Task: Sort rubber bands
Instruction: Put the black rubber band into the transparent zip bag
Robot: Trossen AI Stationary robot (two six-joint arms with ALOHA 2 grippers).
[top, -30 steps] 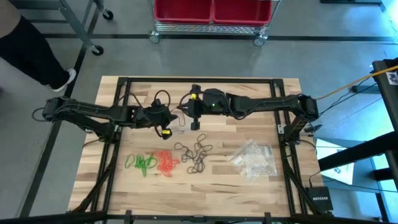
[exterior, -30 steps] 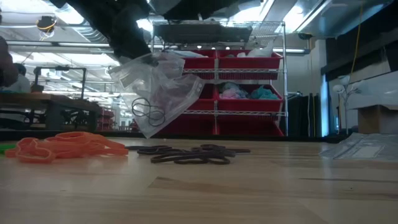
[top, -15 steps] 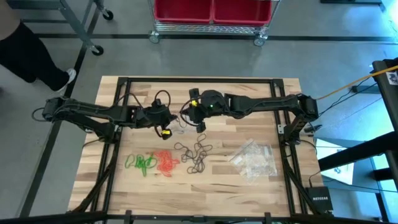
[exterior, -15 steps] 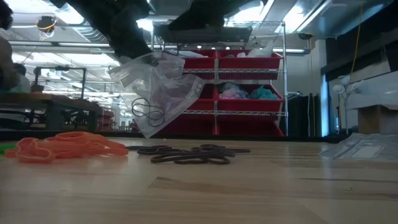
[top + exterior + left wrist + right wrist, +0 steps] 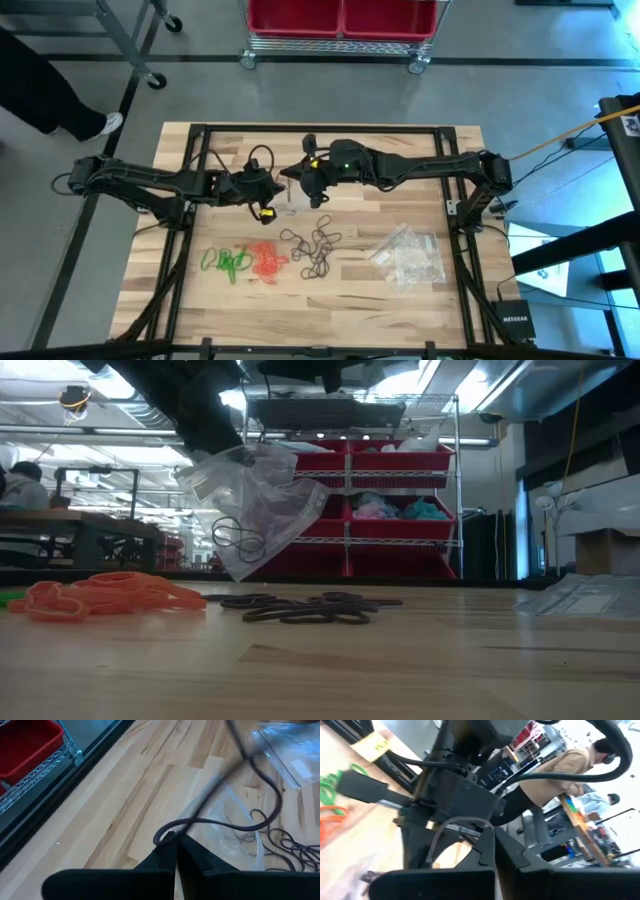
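Note:
My left gripper (image 5: 175,843) is shut on a clear plastic bag (image 5: 255,510), which hangs above the table's middle with two black rubber bands (image 5: 238,538) inside it. My right gripper (image 5: 492,837) is shut just beyond the bag's top, toward the far edge (image 5: 302,173), with a thin dark band at its tips. On the table below lie three heaps of rubber bands: green (image 5: 228,262), orange-red (image 5: 266,260) and black (image 5: 315,250). A black cord (image 5: 250,825) loops past my left fingertips. My left gripper pinches the bag's top edge (image 5: 228,458) between its two fingers, slanting down from the table's left. The bag hangs below them, clear of the table, its mouth sagging open. My right gripper pinches one end of a thin dark band (image 5: 465,823) at its fingertips. The rest of the loop curves away free, clear of the table.
A loose stack of clear plastic bags (image 5: 408,255) lies at the near right of the table. A dark metal frame (image 5: 320,128) runs round the tabletop. A wire rack with red bins (image 5: 385,460) stands beyond the far edge.
My right gripper has rolled about its own axis and drawn up and toward the far edge, away from the bag's mouth, staying shut. The bag hangs as before.

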